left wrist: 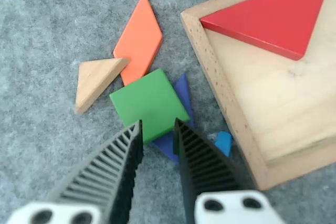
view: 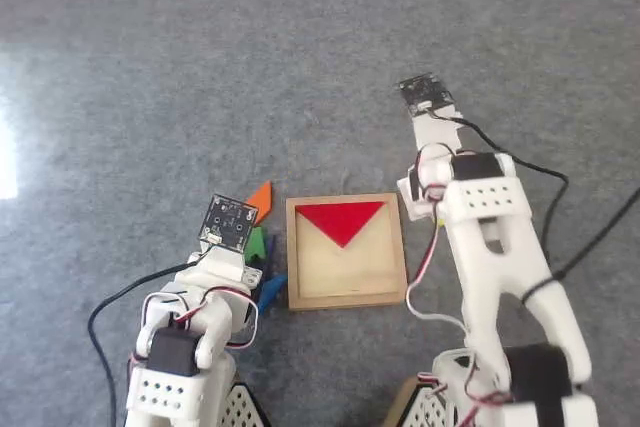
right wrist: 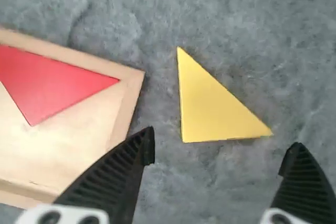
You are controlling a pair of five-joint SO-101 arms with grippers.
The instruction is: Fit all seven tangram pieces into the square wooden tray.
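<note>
The square wooden tray [view: 346, 294] lies at the table's middle with a big red triangle [view: 340, 219] in its far half. Beside the tray [left wrist: 221, 91], an orange parallelogram [left wrist: 139, 40], a pale wooden triangle [left wrist: 94, 80] and a green square [left wrist: 149, 103] lie close together. The square rests partly on a dark blue piece [left wrist: 182, 94], and a light blue tip [left wrist: 223, 141] shows at the rim. My left gripper [left wrist: 157, 127] hovers at the green square's near edge, narrowly open and holding nothing. My right gripper [right wrist: 220, 153] is wide open before a yellow triangle [right wrist: 210, 103] beside the tray [right wrist: 126, 108].
Grey felt covers the table [view: 150, 97], with bare room toward the far side and left. The right arm [view: 490, 237] stretches along the tray's right side with cables looping off it. Both arm bases stand at the near edge.
</note>
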